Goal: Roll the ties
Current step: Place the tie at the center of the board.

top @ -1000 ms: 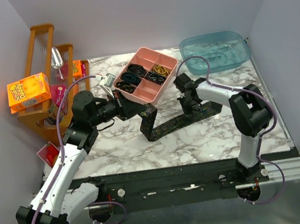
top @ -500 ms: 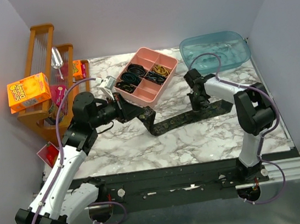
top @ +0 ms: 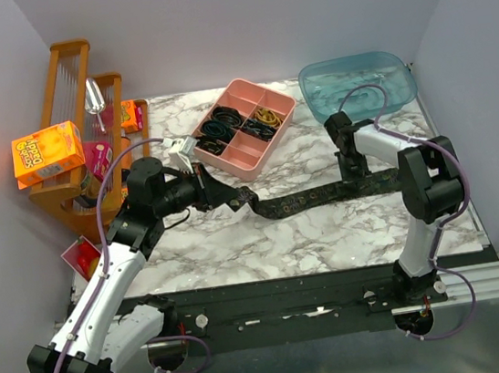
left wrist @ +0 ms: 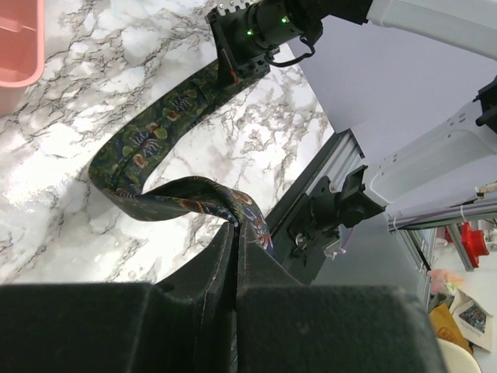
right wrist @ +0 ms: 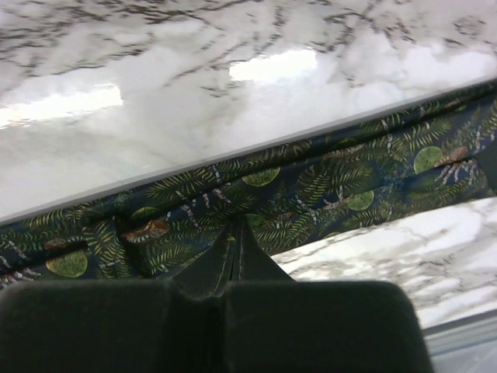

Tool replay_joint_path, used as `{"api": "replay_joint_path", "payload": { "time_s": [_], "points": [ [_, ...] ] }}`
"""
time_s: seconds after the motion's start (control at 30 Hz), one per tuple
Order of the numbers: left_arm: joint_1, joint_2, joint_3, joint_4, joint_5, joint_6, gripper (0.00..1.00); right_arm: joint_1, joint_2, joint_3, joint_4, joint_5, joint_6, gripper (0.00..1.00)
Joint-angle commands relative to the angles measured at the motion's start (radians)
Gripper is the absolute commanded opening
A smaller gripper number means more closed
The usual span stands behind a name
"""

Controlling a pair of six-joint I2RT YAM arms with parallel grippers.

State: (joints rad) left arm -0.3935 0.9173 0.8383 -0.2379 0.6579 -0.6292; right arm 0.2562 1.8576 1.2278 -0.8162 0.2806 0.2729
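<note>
**Q:** Where is the tie, and which way does it run?

**A:** The dark green tie [top: 311, 199], printed with fern fronds and pale discs, lies stretched across the middle of the white marble surface [top: 284, 242]. Its long axis runs left to right, roughly level with the near edge. It looks slightly broader toward the right. Its pointed end cannot be made out.

**Q:** What has hold of it?

**A:** Both arms. The left pincer [top: 233, 198] is closed tight on the tie's left end. In the left wrist view the fabric rises off the surface in a loose twisted bend just past the fingers, then flattens out. The right pincer [top: 356, 175] points down and is also clamped shut on the tie, closer to its right end. The cloth puckers at the pinch, and a short length carries on to the right beyond it. Most of the tie lies between the two pincers.

**Q:** What is around it?

**A:** Just behind the left pincer sits a pink compartment tray [top: 243, 125] holding black and yellow band loops [top: 222, 121]. A translucent blue tub [top: 358, 85] stands at the back right. On the far left a wooden rack [top: 68, 47] carries an orange box [top: 47, 153].
</note>
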Motion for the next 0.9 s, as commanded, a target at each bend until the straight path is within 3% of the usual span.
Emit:
{"api": "replay_joint_path", "payload": {
  "time_s": [0.0, 0.37, 0.7, 0.87],
  "points": [
    [0.012, 0.000, -0.007, -0.038, -0.026, 0.025, 0.08, -0.008, 0.003, -0.004, -0.051, 0.111, 0.019, 0.01],
    [0.056, -0.009, -0.131, -0.063, -0.055, 0.016, 0.08, 0.012, -0.169, 0.036, -0.052, 0.003, -0.057, 0.01],
    [0.107, 0.029, -0.189, -0.052, -0.095, 0.023, 0.08, 0.306, 0.024, 0.163, -0.015, -0.237, -0.046, 0.01],
    [0.125, 0.040, -0.191, -0.055, -0.086, 0.033, 0.08, 0.391, 0.118, 0.240, 0.003, -0.276, -0.031, 0.01]
  ]
}}
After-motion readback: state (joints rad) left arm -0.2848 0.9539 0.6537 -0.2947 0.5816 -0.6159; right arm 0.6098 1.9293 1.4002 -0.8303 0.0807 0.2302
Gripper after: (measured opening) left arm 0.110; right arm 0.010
